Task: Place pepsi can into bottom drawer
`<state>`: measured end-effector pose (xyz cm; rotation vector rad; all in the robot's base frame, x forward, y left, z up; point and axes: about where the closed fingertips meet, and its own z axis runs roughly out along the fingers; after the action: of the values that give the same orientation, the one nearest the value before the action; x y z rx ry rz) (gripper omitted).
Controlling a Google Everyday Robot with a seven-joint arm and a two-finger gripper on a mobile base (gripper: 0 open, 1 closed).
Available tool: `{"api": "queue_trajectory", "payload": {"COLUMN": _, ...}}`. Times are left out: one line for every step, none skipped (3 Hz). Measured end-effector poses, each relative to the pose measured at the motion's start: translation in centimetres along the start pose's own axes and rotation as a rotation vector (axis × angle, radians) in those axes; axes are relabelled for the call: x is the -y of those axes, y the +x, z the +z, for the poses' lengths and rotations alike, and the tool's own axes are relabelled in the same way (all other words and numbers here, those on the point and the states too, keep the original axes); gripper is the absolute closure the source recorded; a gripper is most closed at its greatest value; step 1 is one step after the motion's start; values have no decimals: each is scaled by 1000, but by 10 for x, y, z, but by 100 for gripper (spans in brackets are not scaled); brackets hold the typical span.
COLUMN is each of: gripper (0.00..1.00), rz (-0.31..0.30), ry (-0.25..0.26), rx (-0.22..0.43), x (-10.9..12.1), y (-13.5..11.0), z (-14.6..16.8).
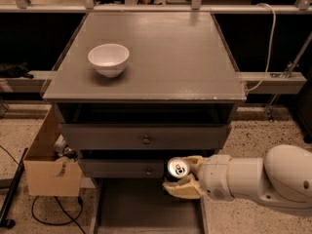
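The pepsi can (pixel 175 170) shows its silver top and a dark blue side. My gripper (pixel 183 176) is shut on it, with tan fingers (pixel 183 189) above and below the can. It hangs over the right part of the open bottom drawer (pixel 141 208), a wide dark grey tray pulled out below the cabinet. The can sits just in front of the lower knobbed drawer front (pixel 122 168). My white arm (pixel 263 179) reaches in from the right.
A white bowl (pixel 108 59) stands on the grey cabinet top (pixel 161 52). A cardboard box (pixel 51 165) sits on the floor to the left of the cabinet, with black cables (pixel 44 213) near it. A white rail (pixel 270 82) runs behind on the right.
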<state>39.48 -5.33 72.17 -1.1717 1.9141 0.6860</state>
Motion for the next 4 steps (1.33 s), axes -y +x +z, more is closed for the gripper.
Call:
{"api": "queue_trajectory", "payload": {"gripper": 100, "rz": -44, "ry": 23, "rx": -44, "x": 31, "y": 16, "z": 25}}
{"api": "queue_trajectory", "payload": {"gripper": 100, "rz": -71, "ry": 38, "rx": -68, "x": 61, "y": 46, "z": 36}}
{"api": "queue_trajectory", "payload": {"gripper": 100, "rz": -21, "ry": 42, "rx": -63, "x": 83, "y": 91, "z": 40}}
{"api": "queue_trajectory", "payload": {"gripper": 100, "rz": -21, "ry": 42, "rx": -64, "x": 83, "y": 91, "z": 40}}
